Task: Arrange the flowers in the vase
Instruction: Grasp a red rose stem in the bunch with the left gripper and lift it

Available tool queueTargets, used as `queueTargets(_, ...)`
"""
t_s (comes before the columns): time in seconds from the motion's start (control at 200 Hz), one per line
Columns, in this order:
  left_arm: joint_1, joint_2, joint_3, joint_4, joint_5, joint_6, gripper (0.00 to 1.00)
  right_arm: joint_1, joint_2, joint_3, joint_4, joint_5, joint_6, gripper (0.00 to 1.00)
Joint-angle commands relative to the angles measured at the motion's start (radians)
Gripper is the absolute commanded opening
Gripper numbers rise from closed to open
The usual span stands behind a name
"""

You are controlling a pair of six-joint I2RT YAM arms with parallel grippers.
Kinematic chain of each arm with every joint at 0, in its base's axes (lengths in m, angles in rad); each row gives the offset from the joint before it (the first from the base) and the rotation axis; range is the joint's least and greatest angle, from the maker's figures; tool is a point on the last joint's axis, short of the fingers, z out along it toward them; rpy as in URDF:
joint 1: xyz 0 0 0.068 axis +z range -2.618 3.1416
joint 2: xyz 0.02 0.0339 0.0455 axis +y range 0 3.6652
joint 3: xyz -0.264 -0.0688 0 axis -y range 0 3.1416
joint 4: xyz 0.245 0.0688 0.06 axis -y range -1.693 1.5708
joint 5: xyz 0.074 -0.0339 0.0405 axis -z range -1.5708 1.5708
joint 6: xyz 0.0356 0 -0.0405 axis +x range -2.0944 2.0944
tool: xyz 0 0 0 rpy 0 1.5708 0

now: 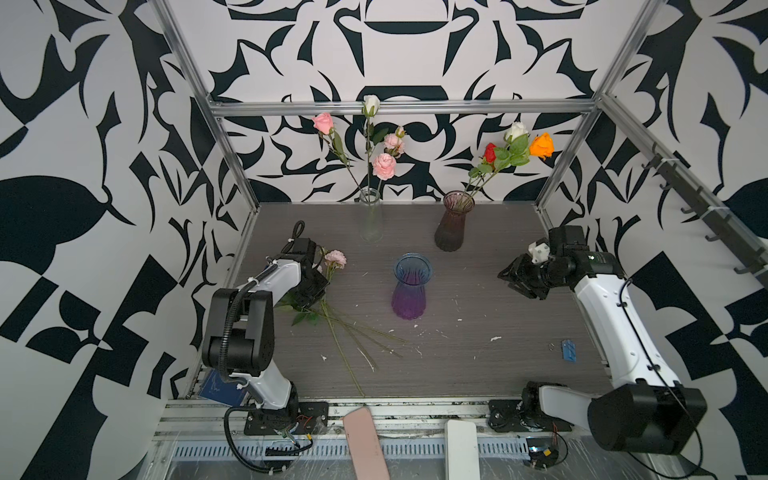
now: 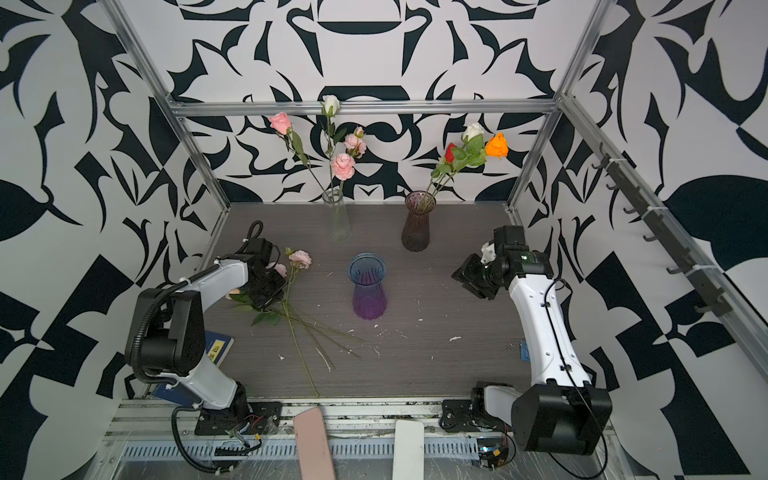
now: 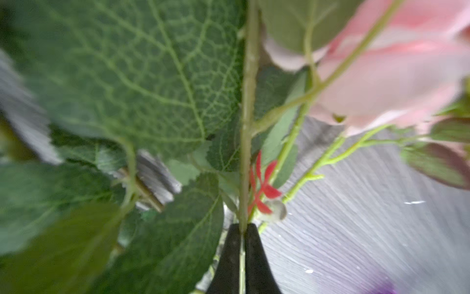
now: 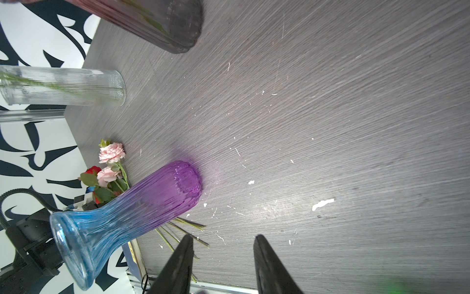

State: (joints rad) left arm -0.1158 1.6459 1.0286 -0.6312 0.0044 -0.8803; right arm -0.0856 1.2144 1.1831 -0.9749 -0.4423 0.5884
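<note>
The flowers lie in a loose heap at the table's left, pink blooms (image 1: 335, 258) toward the back and long green stems (image 1: 353, 338) fanned toward the front. My left gripper (image 1: 311, 293) is down in that heap, its tips hidden among the leaves in both top views. In the left wrist view the left gripper (image 3: 243, 226) is shut on one green stem (image 3: 248, 127), with big leaves (image 3: 127, 76) and a pink bloom (image 3: 394, 76) close by. The blue-to-purple vase (image 1: 411, 286) (image 4: 127, 216) stands upright and empty at mid-table. My right gripper (image 4: 223, 238) hangs open and empty to the vase's right.
A clear vase (image 1: 371, 216) with pink and white flowers and a dark maroon vase (image 1: 453, 226) with red, white and orange roses stand at the back. A blue book (image 2: 218, 349) lies by the left arm's base. A small blue piece (image 1: 568, 349) lies front right.
</note>
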Motion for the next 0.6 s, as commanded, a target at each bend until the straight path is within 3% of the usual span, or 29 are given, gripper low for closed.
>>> queueTargets(0.0,0.007,-0.08,0.054,-0.041,0.008,-0.045,0.0,-0.003,0.011,0.006,0.041,-0.044,0.03,0.43)
queueTargets(0.335,0.007,-0.286,0.164,-0.016,0.038,-0.106,0.0,0.046,0.105,0.041,0.142,-0.114,0.094,0.44)
queueTargets(0.595,0.007,-0.517,0.16,0.283,0.107,-0.088,0.0,0.124,0.199,0.067,0.267,-0.144,0.174,0.43)
